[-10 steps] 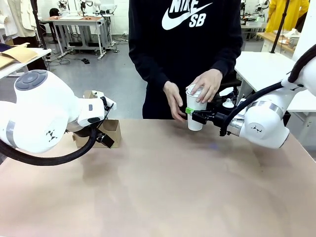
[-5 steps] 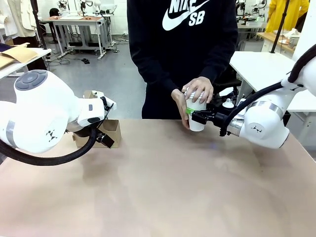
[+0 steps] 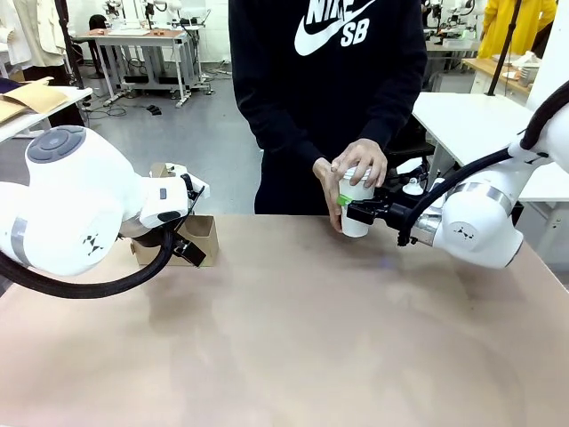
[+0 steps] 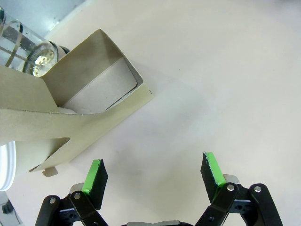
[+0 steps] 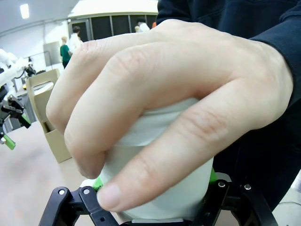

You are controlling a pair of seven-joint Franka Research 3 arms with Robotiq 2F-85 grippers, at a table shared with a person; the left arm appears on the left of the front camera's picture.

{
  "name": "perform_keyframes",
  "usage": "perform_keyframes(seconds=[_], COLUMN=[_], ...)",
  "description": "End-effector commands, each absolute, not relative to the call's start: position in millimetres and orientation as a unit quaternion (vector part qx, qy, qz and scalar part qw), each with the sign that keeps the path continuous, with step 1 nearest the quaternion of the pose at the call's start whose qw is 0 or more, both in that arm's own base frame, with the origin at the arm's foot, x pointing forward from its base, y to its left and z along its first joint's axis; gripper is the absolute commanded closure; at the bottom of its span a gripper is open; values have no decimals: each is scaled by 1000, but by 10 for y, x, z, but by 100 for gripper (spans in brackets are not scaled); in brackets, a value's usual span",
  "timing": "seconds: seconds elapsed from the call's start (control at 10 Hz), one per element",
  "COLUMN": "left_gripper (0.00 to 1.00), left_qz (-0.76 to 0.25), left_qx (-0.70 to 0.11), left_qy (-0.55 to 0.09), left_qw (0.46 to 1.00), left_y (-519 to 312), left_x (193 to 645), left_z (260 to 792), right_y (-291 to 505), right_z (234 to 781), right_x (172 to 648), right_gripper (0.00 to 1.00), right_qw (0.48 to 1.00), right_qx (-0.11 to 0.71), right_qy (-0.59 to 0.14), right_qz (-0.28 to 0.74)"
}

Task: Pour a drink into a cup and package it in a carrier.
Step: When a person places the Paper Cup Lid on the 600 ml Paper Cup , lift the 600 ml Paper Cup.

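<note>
The right pincer [image 3: 352,207] reaches in from the side with its fingers level and is clamped round the cup [image 3: 354,225], about midway up the wall. One green pad [image 3: 343,199] shows against the white paper on the near side. From the right wrist, the cup [image 5: 162,188] sits right between the fingers, with green showing at both flanks.

The cup stands upright, its long axis vertical and square to the pincer's fingers. The wider mouth is up and the narrower base is down, below the grip. I cannot tell whether the base rests on the table.

Above the pincer, a person's hand [image 3: 360,160] lies over the cup's top, fingers curling down the wall. The second hand [image 3: 324,184] is against the cup's far side, opposite the pincer's wrist. Up close, that top hand [image 5: 174,103] covers the cup's upper half, and its thumb comes down almost to the fingers of the right pincer [image 5: 155,182].

The left pincer [image 4: 154,168] is spread wide, holds nothing and points down at bare table [image 4: 225,70]. The carrier [image 4: 94,94] lies ahead of it, off to one finger's side and apart from the pads, open side up. From the front, the carrier [image 3: 203,233] sits just beyond and below that pincer, upright on its base. Past the carrier, farther from the pincer, there's a glass carafe [image 4: 23,47].
</note>
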State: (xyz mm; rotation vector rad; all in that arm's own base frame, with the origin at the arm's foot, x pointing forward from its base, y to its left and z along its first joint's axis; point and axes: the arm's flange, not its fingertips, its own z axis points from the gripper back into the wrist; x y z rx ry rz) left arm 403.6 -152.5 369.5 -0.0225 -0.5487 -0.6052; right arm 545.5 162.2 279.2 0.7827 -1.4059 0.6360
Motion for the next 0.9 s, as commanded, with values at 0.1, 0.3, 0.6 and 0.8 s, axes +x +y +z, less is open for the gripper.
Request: perform_keyframes(seconds=[0.1, 0.3, 0.6, 0.8], left_gripper=[0, 0, 0, 0], left_qz=[-294, -294, -294, -294], left_qx=[-12, -12, -12, -12], left_qy=[-268, -268, -268, -268], left_qw=[918, 918, 918, 918], left_y=[-1518, -1518, -1518, -1518], left_x=[4036, 4036, 4036, 4036], left_z=[3702, 3702, 3702, 3702], right_y=[1698, 1698, 1698, 1698], right_z=[2864, 2864, 2864, 2864], right_x=[5448, 5448, 5448, 5448], right_gripper=[19, 19, 19, 19], right_qw=[644, 644, 644, 644], right_qx=[347, 347, 347, 347], right_qy=[-625, -625, -625, -625], right_qz=[272, 272, 272, 272])
